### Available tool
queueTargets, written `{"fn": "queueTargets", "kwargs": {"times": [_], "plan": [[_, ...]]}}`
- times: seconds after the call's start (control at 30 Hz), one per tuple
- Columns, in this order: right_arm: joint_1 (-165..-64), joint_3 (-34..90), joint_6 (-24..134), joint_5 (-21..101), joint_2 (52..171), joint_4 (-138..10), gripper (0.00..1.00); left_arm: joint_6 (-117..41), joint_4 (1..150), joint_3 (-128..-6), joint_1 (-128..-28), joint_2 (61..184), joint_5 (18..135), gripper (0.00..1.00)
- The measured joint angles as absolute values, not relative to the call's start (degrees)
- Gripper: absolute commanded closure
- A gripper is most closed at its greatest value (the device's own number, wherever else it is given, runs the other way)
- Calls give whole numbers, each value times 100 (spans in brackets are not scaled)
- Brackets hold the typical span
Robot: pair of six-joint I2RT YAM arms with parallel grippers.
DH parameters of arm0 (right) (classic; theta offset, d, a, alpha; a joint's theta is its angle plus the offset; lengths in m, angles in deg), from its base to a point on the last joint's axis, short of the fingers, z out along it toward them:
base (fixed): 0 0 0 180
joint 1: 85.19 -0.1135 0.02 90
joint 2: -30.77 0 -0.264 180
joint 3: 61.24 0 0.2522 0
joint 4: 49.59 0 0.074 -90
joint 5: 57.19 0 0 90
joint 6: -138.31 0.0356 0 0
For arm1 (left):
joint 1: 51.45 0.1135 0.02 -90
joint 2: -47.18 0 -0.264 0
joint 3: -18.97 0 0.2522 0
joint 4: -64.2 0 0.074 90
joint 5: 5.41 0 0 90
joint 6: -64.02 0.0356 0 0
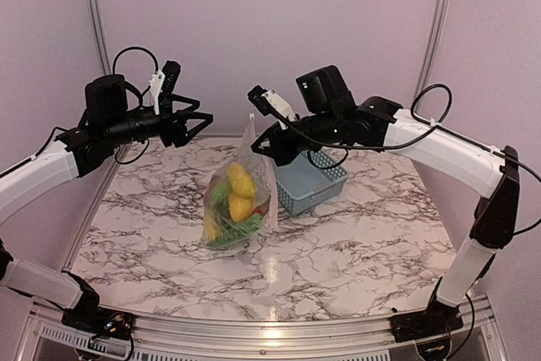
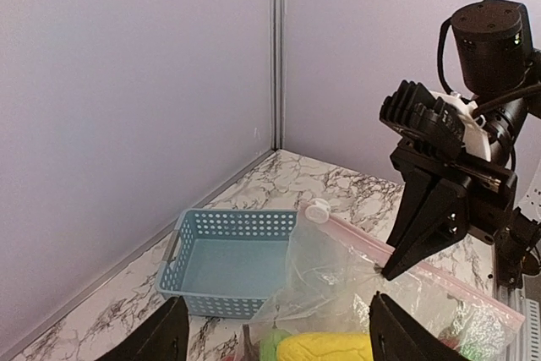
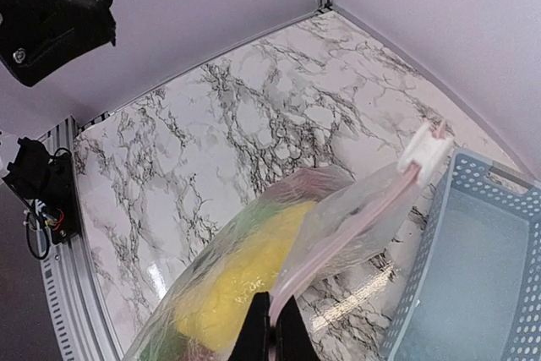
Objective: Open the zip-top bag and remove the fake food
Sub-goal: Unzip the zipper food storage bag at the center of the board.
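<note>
Pinching the pink zip strip (image 2: 448,278) tight between its two fingers, my right gripper (image 1: 257,148) holds the top of the clear bag (image 2: 338,268) up in the air. The bottom of the bag hangs above the marble table (image 1: 355,243), near the middle. The toy food (image 1: 241,192) is inside the bag, down at the bottom. I can see yellow pieces and green pieces (image 1: 237,230) through the plastic. The little white slider (image 3: 425,151) is at the far end of the strip, away from my fingers. My left gripper (image 1: 201,116) is up high on the left side with its fingers spread wide, and it holds nothing. It is not touching the bag. A blue basket (image 1: 308,182) with small holes stands on the table just beside the bag, on my right.
</note>
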State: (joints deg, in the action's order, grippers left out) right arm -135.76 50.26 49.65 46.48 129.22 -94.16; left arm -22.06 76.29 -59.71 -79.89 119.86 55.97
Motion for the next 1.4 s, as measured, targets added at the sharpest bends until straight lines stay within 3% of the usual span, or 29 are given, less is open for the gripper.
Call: {"fn": "queueTargets", "kwargs": {"times": [1.13, 1.4], "plan": [[-14743, 6684, 3083, 4213, 12585, -11698, 100, -2068, 6328, -6231, -8238, 12683, 2747, 26], [-14808, 6711, 3022, 4008, 12585, -11803, 100, -2261, 6409, -6288, -8464, 12902, 2373, 40]]}}
